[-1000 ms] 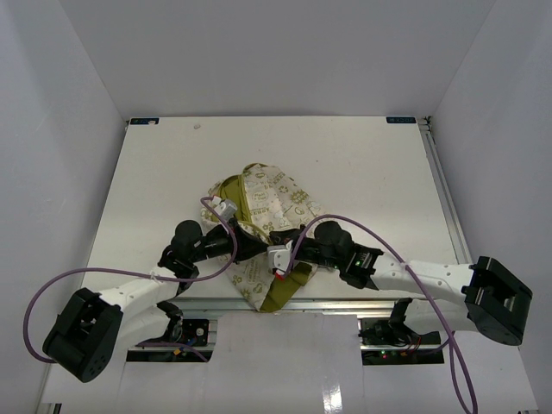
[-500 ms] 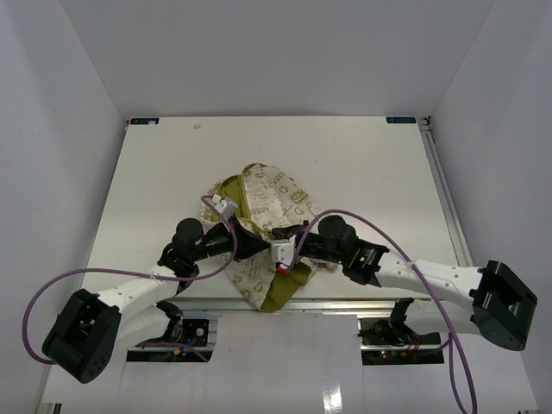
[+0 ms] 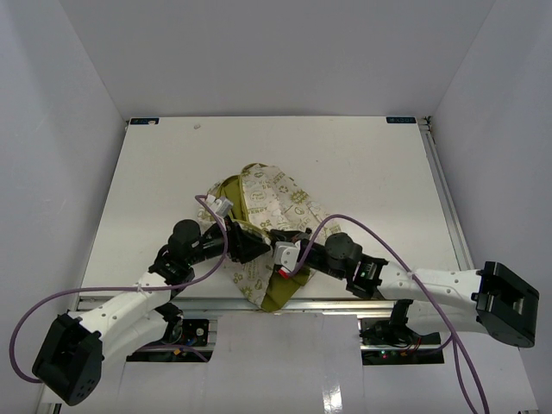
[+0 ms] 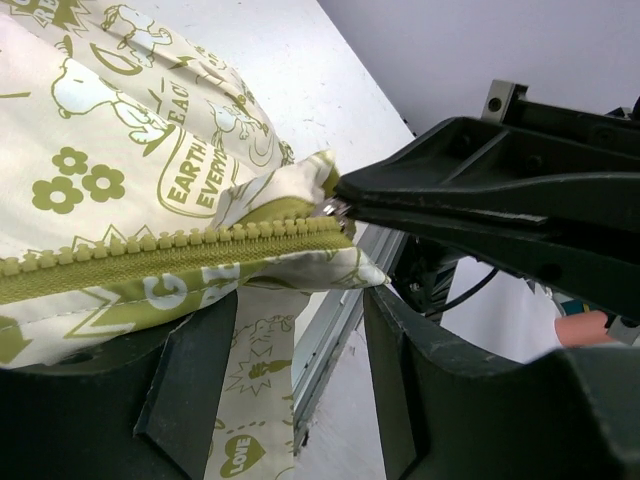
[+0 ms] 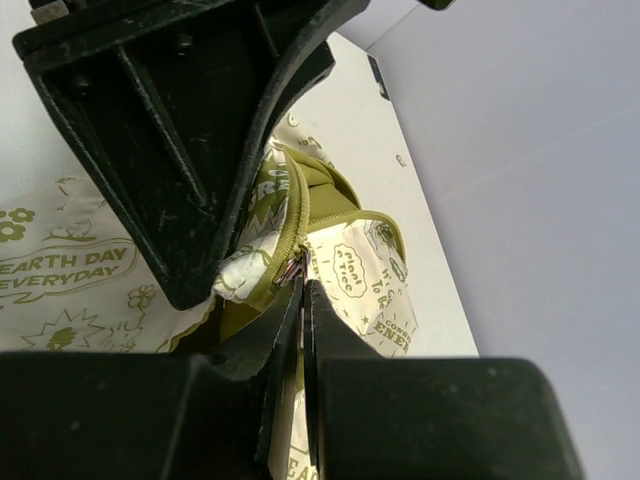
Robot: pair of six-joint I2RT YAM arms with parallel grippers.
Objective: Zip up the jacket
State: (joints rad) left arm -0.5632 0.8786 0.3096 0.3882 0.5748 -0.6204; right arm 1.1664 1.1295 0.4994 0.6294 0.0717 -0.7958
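Observation:
The jacket lies crumpled at the table's near middle, cream with olive prints and olive lining. Its olive zipper shows an open row of teeth running up to the slider. My right gripper is shut on the zipper pull, seen from above as the right gripper over the fabric. In the left wrist view my left gripper stands open below the zipper's end, and the jacket's hem corner lies over the gap, unclamped. From above, the left gripper sits just left of the right one.
Part of the jacket's olive lining hangs over the table's near metal rail. Both arms' purple cables loop above the near edge. White walls close in the table on three sides.
My left gripper has opened and let go of the jacket fabric, and its arm has drawn back a little. The right gripper stays shut on the zipper pull, shifted slightly.

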